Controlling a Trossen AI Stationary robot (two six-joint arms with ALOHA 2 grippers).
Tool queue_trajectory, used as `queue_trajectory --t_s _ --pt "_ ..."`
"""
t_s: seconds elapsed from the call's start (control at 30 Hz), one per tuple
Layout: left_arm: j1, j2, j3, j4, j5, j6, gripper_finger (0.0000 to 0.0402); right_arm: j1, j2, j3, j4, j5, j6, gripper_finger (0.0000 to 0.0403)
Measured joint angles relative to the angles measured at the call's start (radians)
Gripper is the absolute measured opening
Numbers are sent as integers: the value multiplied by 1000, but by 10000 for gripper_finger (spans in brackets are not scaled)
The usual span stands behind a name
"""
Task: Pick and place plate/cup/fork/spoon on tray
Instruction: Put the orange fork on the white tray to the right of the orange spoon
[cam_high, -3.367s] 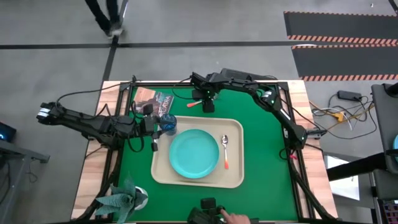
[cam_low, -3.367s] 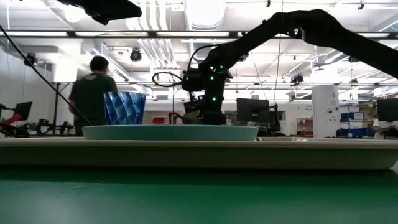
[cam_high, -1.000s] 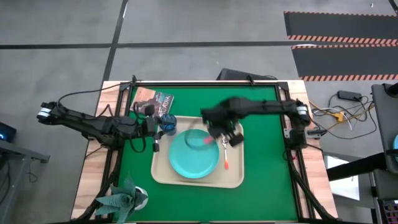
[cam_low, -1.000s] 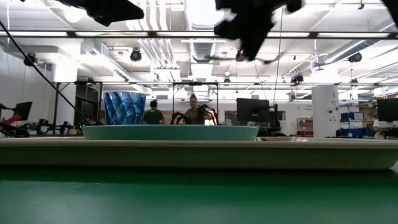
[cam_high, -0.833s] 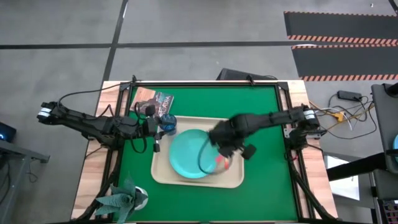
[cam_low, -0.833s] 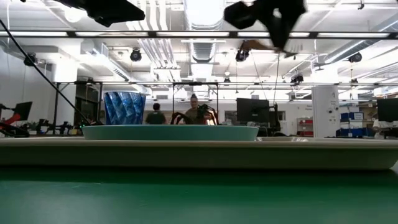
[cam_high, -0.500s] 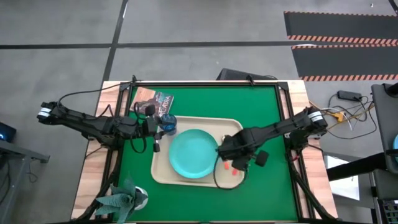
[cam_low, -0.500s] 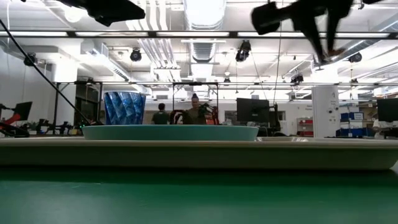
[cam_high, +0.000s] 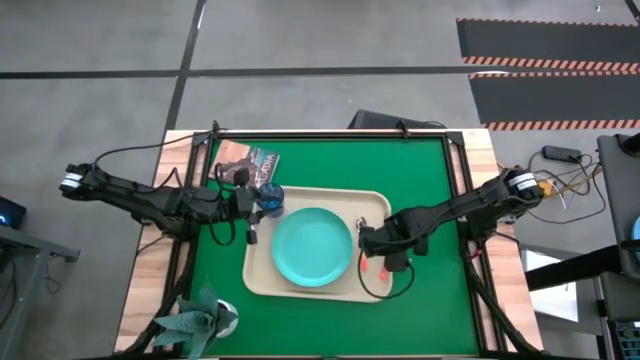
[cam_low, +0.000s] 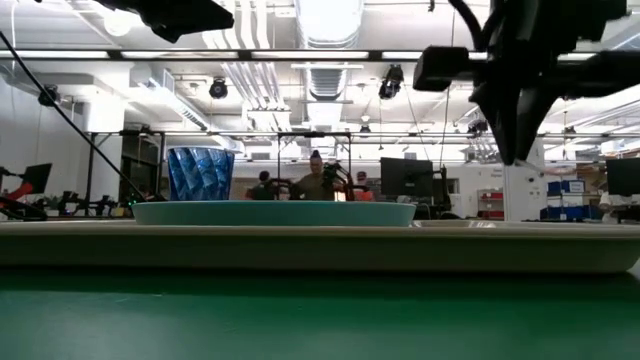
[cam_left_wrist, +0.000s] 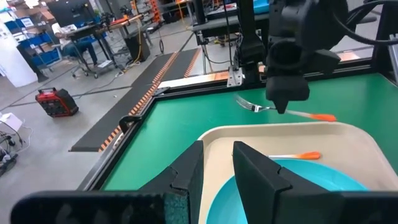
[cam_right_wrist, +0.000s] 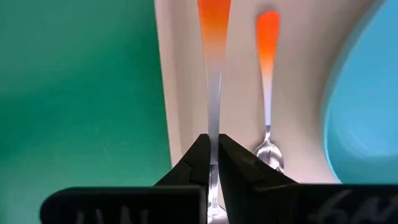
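Your right gripper (cam_high: 385, 243) hangs over the tray's (cam_high: 300, 287) right edge, fingers (cam_right_wrist: 196, 163) pinched on the fork (cam_right_wrist: 213, 93), which is held above the rim just outside the spoon (cam_right_wrist: 268, 93). The spoon lies on the tray between that rim and the plate (cam_high: 312, 247) at the tray's middle. Beyond the plate, the cup (cam_high: 270, 198) stands in the tray's far left corner. Your left gripper (cam_high: 240, 203) sits just left of the cup; its fingers are part open.

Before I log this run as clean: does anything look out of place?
Nothing stands out. The plate, cup and spoon sit on the tray; the right tool holds the fork above it.
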Motion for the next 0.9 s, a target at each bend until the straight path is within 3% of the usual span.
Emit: queue_trajectory --t_s 0.63,0.9 --pt "0 5 0 -3 0 0 73 -109 21 -114 162 8 -195 11" --pt "0 6 -1 -12 0 1 73 -139 80 -120 259 -123 -223 12"
